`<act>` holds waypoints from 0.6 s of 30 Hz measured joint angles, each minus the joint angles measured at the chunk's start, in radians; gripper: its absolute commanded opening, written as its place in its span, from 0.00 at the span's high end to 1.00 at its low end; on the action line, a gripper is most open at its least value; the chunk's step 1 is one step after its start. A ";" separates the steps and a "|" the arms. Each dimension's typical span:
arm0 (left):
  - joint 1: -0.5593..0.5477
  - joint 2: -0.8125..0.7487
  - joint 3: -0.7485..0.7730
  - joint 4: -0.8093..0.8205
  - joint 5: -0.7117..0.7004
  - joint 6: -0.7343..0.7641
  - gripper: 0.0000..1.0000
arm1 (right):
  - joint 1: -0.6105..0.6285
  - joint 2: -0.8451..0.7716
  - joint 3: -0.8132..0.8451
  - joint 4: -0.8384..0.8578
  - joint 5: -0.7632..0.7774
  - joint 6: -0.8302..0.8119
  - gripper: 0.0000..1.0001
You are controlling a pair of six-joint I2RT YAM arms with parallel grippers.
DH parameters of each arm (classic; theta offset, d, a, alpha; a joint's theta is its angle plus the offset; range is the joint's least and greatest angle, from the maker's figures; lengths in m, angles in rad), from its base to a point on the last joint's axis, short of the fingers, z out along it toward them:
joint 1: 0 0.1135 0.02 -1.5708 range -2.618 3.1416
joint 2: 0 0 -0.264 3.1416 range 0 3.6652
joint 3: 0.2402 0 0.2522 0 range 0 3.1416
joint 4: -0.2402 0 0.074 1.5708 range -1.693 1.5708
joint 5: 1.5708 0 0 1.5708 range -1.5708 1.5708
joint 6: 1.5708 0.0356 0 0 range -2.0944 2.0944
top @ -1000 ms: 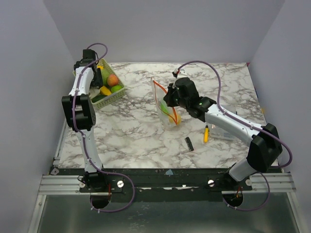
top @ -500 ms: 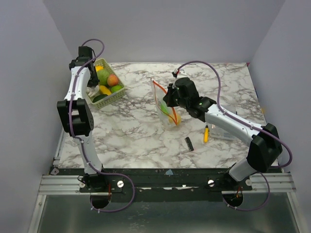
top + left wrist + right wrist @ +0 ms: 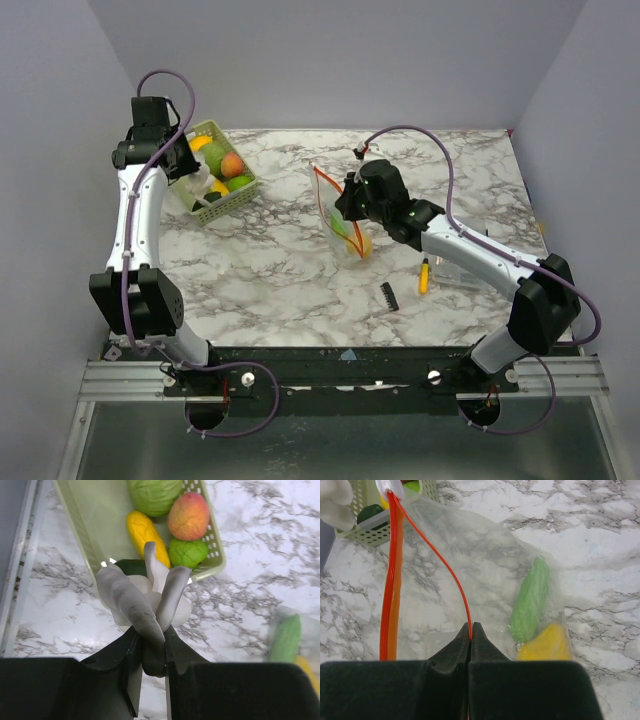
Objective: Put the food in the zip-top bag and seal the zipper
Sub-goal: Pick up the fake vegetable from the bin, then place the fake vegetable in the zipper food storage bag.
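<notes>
I see two arms of the same build. The left arm (image 3: 133, 215) and the right arm (image 3: 470, 250) have slim white links, and between the links sit thick black joint blocks with rounded corners. A thin purple cable (image 3: 163, 71) runs along the left arm in loose loops, and a second purple cable (image 3: 447, 170) does the same on the right arm. A small green light (image 3: 411, 212) glows on the right arm. The base (image 3: 195, 375) of each arm is black. The left gripper (image 3: 150, 635) and the right gripper (image 3: 471, 630) have matte black bodies. Their fingers (image 3: 447, 655) are black wedges that narrow to a point.
</notes>
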 measured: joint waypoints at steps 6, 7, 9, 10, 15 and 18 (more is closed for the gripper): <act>-0.002 -0.122 -0.050 0.008 0.175 -0.051 1.00 | 0.000 0.000 0.000 0.000 -0.006 0.000 0.99; -0.003 -0.137 -0.053 0.009 0.200 -0.059 1.00 | 0.000 0.000 0.000 0.000 -0.008 0.000 1.00; -0.015 -0.173 -0.054 0.010 0.257 -0.076 1.00 | 0.000 0.001 0.003 0.000 -0.014 0.001 1.00; -0.024 -0.191 -0.053 0.010 0.283 -0.085 1.00 | 0.000 0.002 0.006 0.000 -0.017 0.003 0.99; -0.085 -0.254 -0.046 0.008 0.401 -0.128 1.00 | 0.000 0.003 0.014 0.000 -0.036 0.016 0.99; -0.128 -0.271 -0.024 0.004 0.453 -0.151 1.00 | 0.000 0.010 0.025 0.000 -0.045 0.027 1.00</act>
